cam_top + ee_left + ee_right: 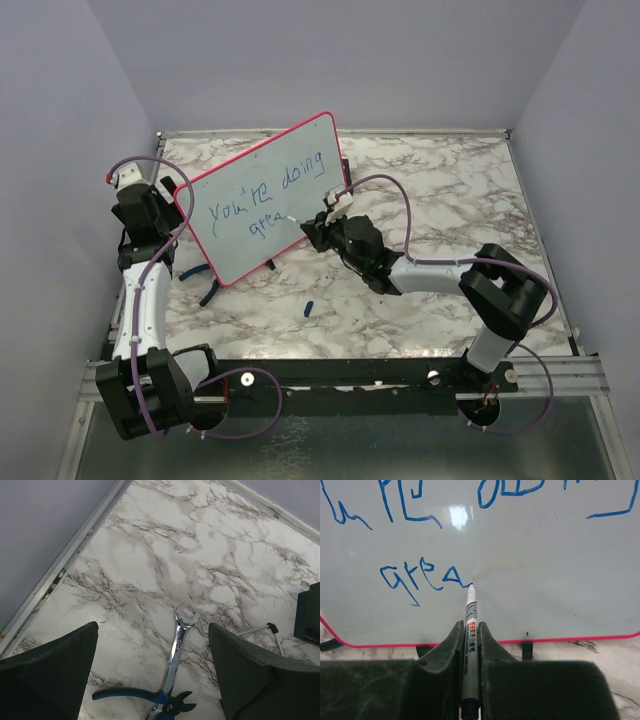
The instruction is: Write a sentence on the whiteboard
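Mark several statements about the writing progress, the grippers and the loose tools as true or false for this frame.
1. The right gripper holds a marker with its tip on the whiteboard. True.
2. The second line of the sentence reads "great". False: it reads "grea"; the t is not yet written.
3. The left gripper is shut on a wrench. False: it is open and holds nothing; the wrench lies on the table below it.
4. Blue-handled pliers lie by the wrench's lower end. True.
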Motion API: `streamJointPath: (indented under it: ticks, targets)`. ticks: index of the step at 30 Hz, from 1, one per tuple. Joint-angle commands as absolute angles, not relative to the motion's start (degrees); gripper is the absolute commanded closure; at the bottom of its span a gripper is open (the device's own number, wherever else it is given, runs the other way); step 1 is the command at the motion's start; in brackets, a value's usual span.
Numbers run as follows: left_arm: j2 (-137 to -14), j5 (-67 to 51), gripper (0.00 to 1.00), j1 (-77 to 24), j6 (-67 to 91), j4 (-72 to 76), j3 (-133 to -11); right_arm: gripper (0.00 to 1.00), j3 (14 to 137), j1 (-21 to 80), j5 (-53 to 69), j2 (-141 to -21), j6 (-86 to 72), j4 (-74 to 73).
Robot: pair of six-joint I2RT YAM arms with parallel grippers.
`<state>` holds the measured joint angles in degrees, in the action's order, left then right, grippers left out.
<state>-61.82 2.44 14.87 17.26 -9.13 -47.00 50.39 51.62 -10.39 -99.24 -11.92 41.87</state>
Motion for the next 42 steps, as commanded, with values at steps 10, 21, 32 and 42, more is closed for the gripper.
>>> streamJointPath:
  ticks: [10,21,32,42]
  targets:
    - [-60.73,0.29,0.08,14.24,16.88,-8.46,-46.32,1.0,49.75,51.09,-11.48,-94.54,-9.69,43.04]
    - [-60.73,0.36,0.08,14.25,16.79,-8.41,-46.33,1.0,52.8,50.71,-9.22,-97.73,-9.87,42.16]
    - [-60.78,0.49,0.08,14.26,16.8,-8.47,-46.33,1.0,53.51,50.72,-7.83,-99.56,-10.23,41.55]
    - [-60.82,0.5,0.08,14.26,16.7,-8.52,-46.39,1.0,54.4,50.71,-12.67,-100.32,-10.73,39.93]
